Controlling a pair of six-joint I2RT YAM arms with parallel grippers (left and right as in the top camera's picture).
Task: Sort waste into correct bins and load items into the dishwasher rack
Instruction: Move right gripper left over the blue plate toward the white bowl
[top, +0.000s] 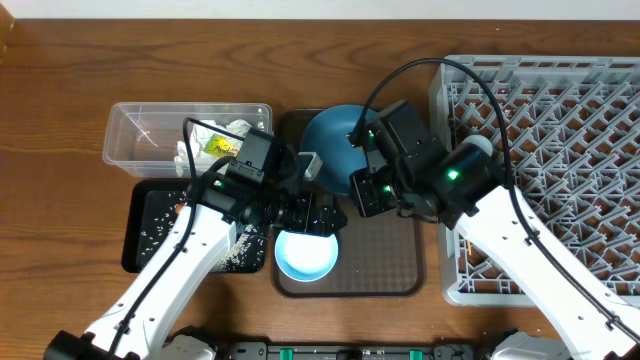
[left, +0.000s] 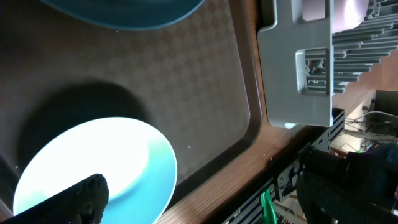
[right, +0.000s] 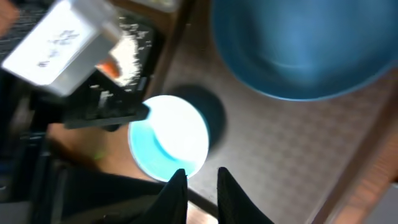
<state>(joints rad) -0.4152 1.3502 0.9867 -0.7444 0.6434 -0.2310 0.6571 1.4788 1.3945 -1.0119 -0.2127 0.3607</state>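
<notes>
A white bowl (top: 308, 255) with a pale blue outside sits at the front of the brown tray (top: 390, 270). The large blue bowl (top: 330, 140) lies at the tray's back. My left gripper (top: 310, 212) hangs wide open well above the white bowl's far rim. In the left wrist view one finger (left: 81, 199) is over the bowl (left: 99, 162), and nothing is held. My right gripper (right: 202, 186) hovers over the tray beside the bowl (right: 168, 137). Its tips are a narrow gap apart and empty. The grey dishwasher rack (top: 560, 130) fills the right side.
The clear tub (top: 150, 140) at the back left holds paper wads (top: 225, 140), one with a yellow-green wrapper. The black bin (top: 150, 230) in front of it has rice grains and something orange (right: 109, 67). A pale pinkish cup (left: 345, 12) shows at the rack's corner.
</notes>
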